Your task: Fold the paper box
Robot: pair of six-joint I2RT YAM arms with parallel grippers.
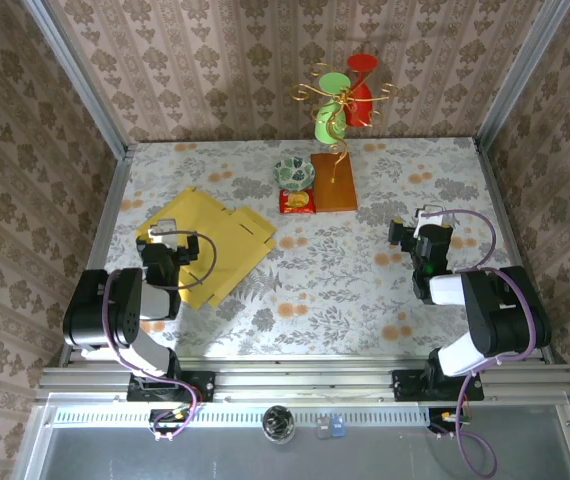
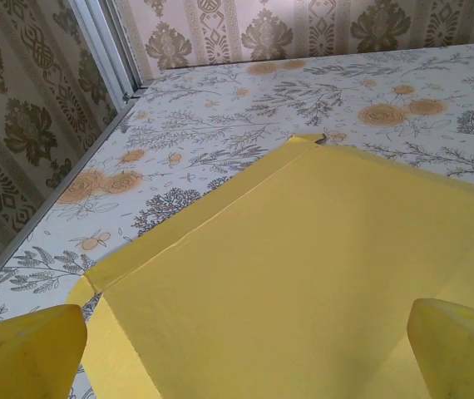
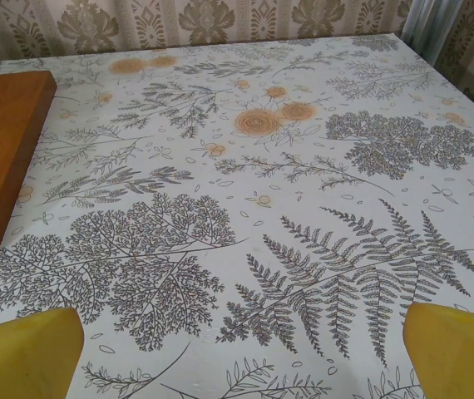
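Left hand (image 1: 170, 240) wide over flat paper box (image 1: 230, 245); right hand (image 1: 421, 228) wide over table (image 1: 365, 290).

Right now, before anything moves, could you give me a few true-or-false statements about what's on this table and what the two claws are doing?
1. The paper box lies as an unfolded yellow sheet on the left side of the table. True.
2. The right gripper is holding it. False: it is open over bare table, well apart from the sheet.
3. The left gripper hangs open above the sheet. True.
4. The red packet lies on the sheet. False: it sits beside the orange-brown board, toward the back of the table.
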